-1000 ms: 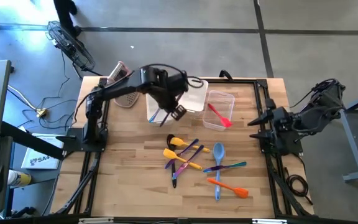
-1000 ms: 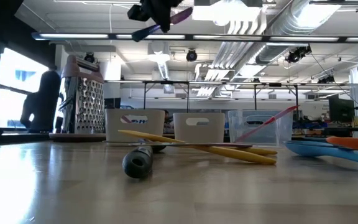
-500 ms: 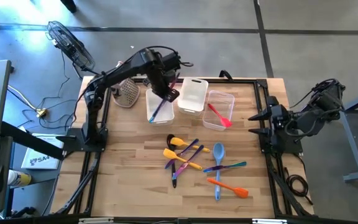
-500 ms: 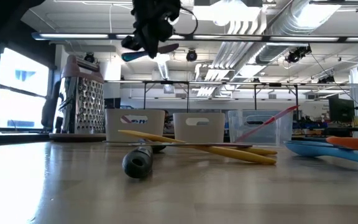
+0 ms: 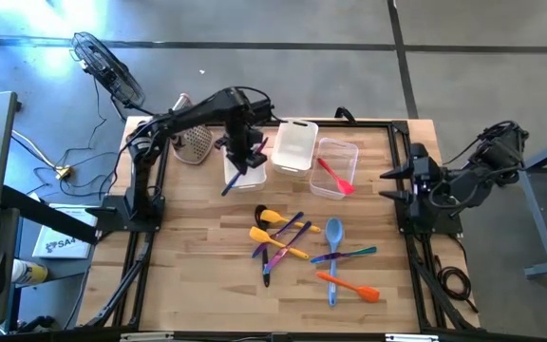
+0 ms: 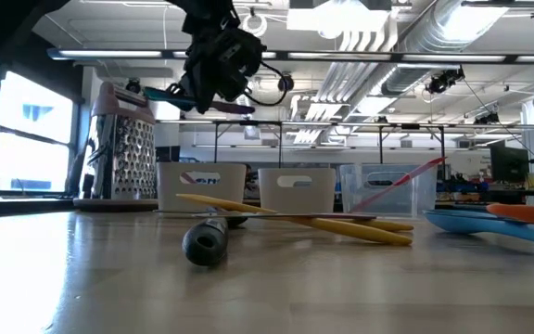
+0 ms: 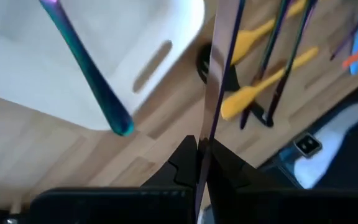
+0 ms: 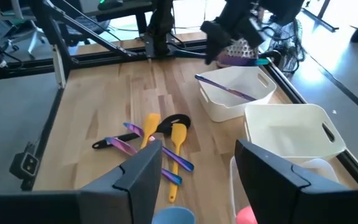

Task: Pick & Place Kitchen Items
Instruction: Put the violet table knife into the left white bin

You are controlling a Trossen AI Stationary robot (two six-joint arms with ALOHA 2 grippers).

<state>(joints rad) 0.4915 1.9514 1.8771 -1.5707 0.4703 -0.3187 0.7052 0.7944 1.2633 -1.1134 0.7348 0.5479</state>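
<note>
Hovering: left gripper (image 5: pixel 242 152), clenched on a slim purple-handled utensil with teal tip (image 5: pixel 238 175), above the leftmost white plastic tub (image 5: pixel 257 177), which already holds a purple utensil (image 8: pixel 225 89).

Advice: lower until the teal tip sits inside the tub wall, then let go; the utensil juts past the near rim and may tip out.

Right gripper (image 8: pixel 194 163): parked at the table's right edge, jaws apart, empty.

Change: half a second back the left gripper was farther toward the table's back edge; now nearer the front.

Remaining: loose utensils (image 5: pixel 292 239) mid-table.
</note>
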